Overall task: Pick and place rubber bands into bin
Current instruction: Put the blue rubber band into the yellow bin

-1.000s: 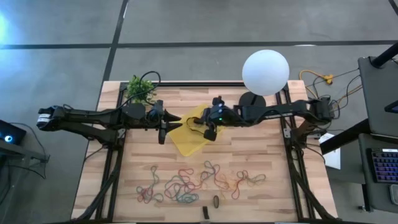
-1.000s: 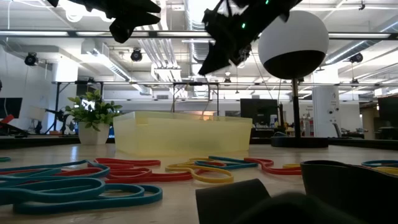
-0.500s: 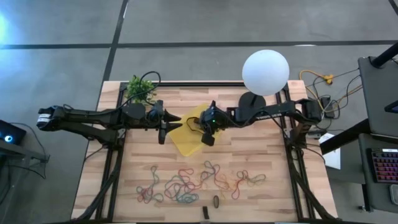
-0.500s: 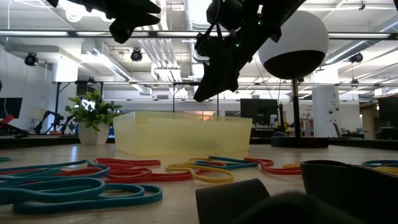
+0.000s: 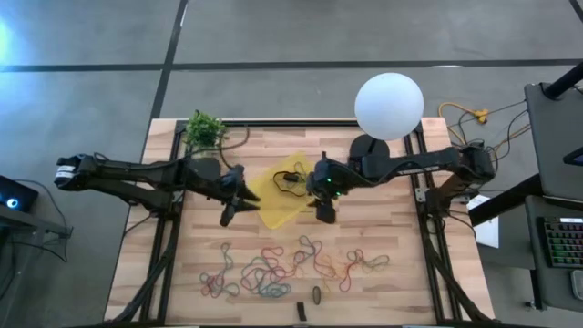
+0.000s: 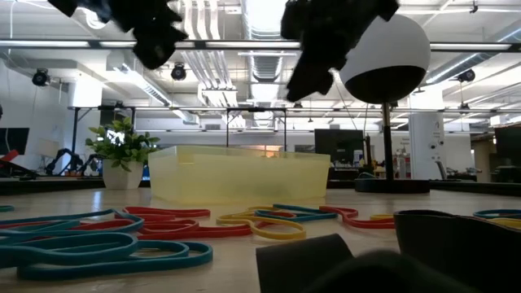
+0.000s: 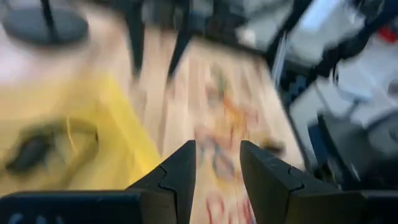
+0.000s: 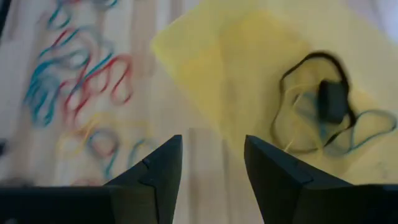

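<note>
The yellow bin (image 5: 273,202) sits mid-table; a few rubber bands (image 8: 323,124) and a dark piece lie inside it. Several coloured rubber bands (image 5: 282,269) lie spread on the wood toward the near edge, also seen in the low view as rubber bands (image 6: 163,228). My left gripper (image 7: 217,168) hangs open over the bin's left near corner, left gripper (image 5: 230,211), with nothing between its fingers. My right gripper (image 8: 211,162) hangs open and empty just off the bin's right near side, right gripper (image 5: 323,213). Both are well above the table.
A lamp with a white globe (image 5: 389,107) and a black round base (image 5: 369,146) stands at the far right. A small green plant (image 5: 205,129) stands at the far left. Two small dark oblong pieces (image 5: 316,294) lie by the near edge.
My right gripper has drawn back from over the bin toward the table's right and near edges and has tipped more downward. My left gripper has tipped downward and gone a little toward the near edge. The bin and the bands on the table have kept still.
</note>
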